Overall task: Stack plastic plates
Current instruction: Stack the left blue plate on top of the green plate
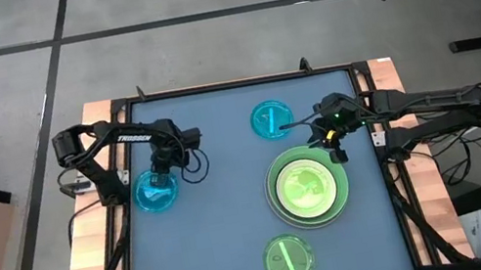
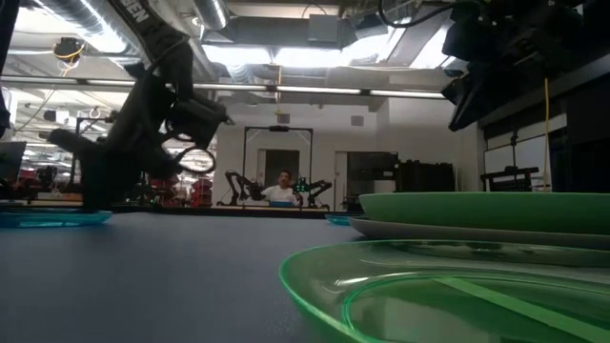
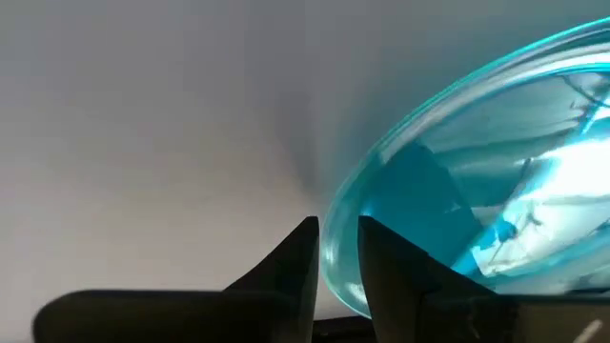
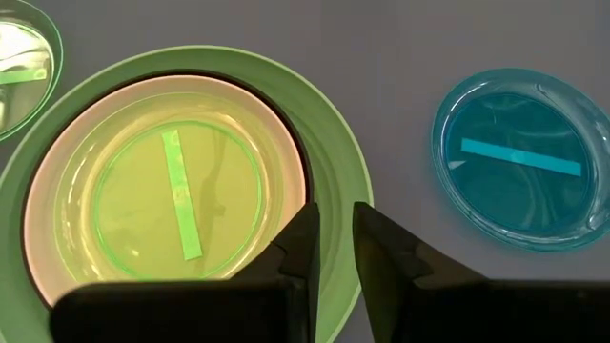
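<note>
A stack (image 1: 307, 186) stands right of centre: a large grey plate (image 2: 448, 232) at the bottom, a large light green one (image 4: 329, 133), a black rim (image 4: 286, 119), a white plate (image 4: 57, 181) and a small translucent green plate (image 4: 176, 195) on top. Another small green plate (image 1: 288, 259) lies near the near edge. One small blue plate (image 1: 270, 120) lies toward the far edge, a second (image 1: 156, 191) on the left. My left gripper (image 1: 165, 171) is slightly open around that second plate's rim. My right gripper (image 1: 333, 143) hovers slightly open over the stack's far right rim, touching nothing. My left gripper (image 3: 338, 252) has the rim (image 3: 335, 272) of the left blue plate between its two fingers, one finger outside the rim and the other (image 3: 400, 267) on the plate's inner side. It comes slanting from above on the plate's far side. In the low view the plate (image 2: 48, 217) lies low at the table top.
The blue-grey table top (image 1: 219, 238) has a raised dark frame (image 1: 127, 224) around it. Open surface lies between the left blue plate and the stack. Cables hang beside the left gripper (image 1: 195, 168). A person sits far behind the table (image 2: 282, 191).
</note>
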